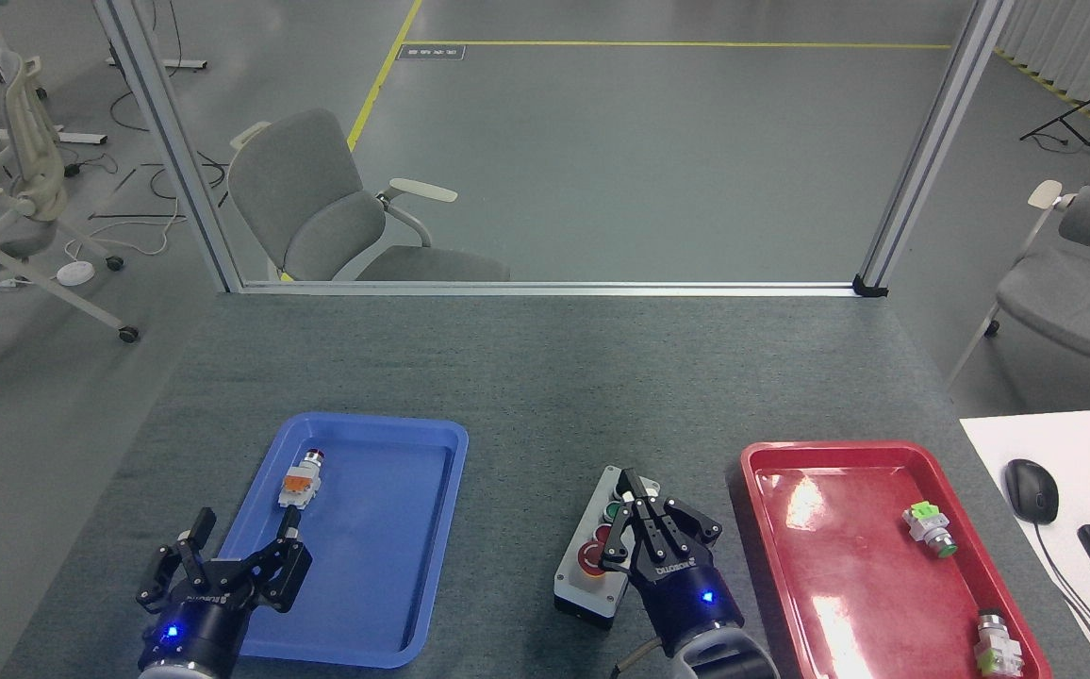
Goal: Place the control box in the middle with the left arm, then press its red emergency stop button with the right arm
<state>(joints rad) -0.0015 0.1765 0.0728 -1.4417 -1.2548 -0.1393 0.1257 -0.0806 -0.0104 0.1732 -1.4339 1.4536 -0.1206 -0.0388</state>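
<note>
The light-grey control box (pixel 586 587) lies on the grey table mat between the two trays, its long side running away from me. Its red emergency stop button (pixel 591 558) shows at the near end, uncovered. My right gripper (pixel 633 492) hovers over the box's far half with its fingers drawn together to a point, hiding the knob and most of the green button. It holds nothing. My left gripper (pixel 239 547) stands open at the near left corner of the blue tray (pixel 371 604), empty and well apart from the box.
A small push-button part (pixel 300 479) with an orange body lies in the blue tray. The red tray (pixel 771 566) on the right holds two loose button parts (pixel 928 526) (pixel 996 643). A white desk with a mouse (pixel 1031 490) and a keyboard stands at the far right.
</note>
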